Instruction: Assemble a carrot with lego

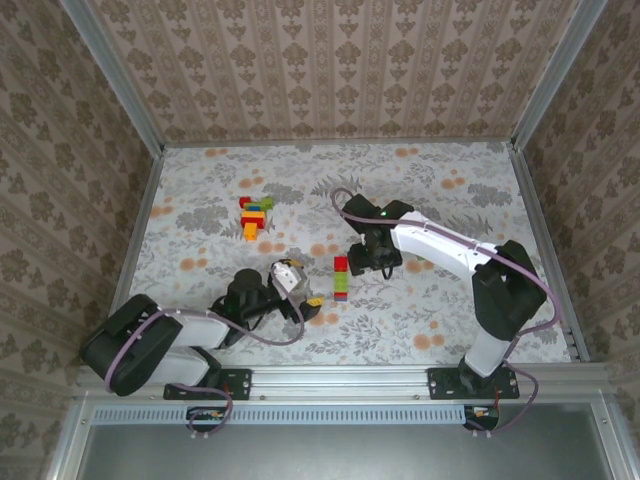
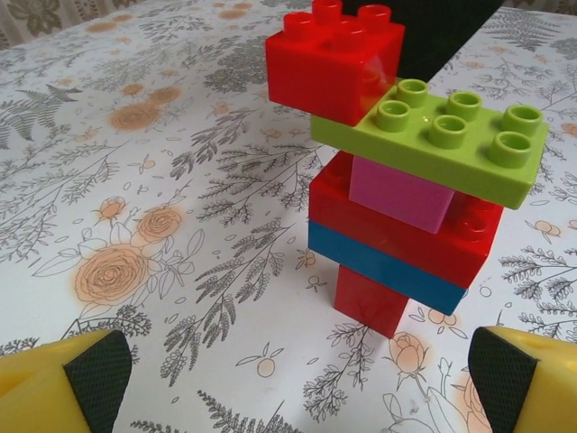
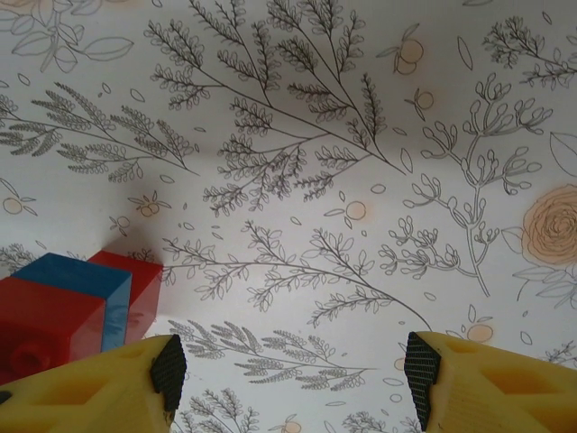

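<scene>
The place is a boxed-in robot test cell, as in a lab. In the top view, patterned wallpaper panels point(image 1: 330, 70) form three walls, joined by bare aluminium posts point(image 1: 112, 78) at the upper corners. A floral printed sheet point(image 1: 450, 190) covers the table. Along the bottom edge, a metal rail point(image 1: 340, 378) carries the left arm point(image 1: 170, 345) and right arm point(image 1: 450, 250). Lego bricks point(image 1: 255, 216) lie at centre left.

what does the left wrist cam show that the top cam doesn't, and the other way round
Left wrist view: the stack, layer by layer from the top: red top brick, green plate, magenta brick, wider red brick, blue plate, small red base brick. Top external view: a second pile of bricks farther back, the patterned walls, the left arm and right arm in full. Shared: the stack and the floral table cover.
</scene>
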`<state>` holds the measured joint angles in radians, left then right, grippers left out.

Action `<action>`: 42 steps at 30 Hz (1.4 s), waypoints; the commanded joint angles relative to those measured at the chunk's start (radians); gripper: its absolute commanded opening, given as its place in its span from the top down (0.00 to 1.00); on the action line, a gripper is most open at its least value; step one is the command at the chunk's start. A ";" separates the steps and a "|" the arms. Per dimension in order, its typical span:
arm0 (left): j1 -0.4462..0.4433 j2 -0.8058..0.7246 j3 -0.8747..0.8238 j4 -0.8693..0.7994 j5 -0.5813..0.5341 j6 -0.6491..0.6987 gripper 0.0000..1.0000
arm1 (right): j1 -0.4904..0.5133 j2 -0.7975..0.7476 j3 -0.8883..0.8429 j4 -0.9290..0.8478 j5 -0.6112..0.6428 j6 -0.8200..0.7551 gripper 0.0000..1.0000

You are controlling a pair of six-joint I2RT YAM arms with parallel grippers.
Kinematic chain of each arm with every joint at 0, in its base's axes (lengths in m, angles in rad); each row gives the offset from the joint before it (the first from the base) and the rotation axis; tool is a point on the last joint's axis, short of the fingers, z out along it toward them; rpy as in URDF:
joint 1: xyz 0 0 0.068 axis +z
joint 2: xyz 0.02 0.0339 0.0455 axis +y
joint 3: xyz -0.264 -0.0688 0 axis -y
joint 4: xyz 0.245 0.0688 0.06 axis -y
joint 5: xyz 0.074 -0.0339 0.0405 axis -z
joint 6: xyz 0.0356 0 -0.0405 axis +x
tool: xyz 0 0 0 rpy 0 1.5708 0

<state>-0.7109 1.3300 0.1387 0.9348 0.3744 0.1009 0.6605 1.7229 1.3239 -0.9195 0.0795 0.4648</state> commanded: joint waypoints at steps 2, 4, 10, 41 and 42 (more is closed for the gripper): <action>0.009 0.018 0.035 0.009 0.049 0.018 0.00 | -0.005 0.027 0.051 -0.020 0.013 -0.029 0.31; 0.009 0.026 0.043 0.004 0.055 0.020 0.00 | -0.006 0.038 0.067 -0.021 0.011 -0.035 0.32; 0.008 0.037 0.059 -0.009 0.061 0.026 0.00 | -0.009 0.064 0.104 -0.022 -0.004 -0.045 0.32; 0.009 0.064 0.098 -0.045 0.075 0.038 0.00 | -0.001 0.192 0.255 0.021 -0.122 -0.120 0.32; 0.009 0.064 0.099 -0.049 0.077 0.038 0.00 | 0.001 0.193 0.259 0.018 -0.122 -0.124 0.32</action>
<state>-0.7109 1.3869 0.2134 0.9047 0.4236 0.1177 0.6571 1.8957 1.5490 -0.8932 -0.0166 0.3676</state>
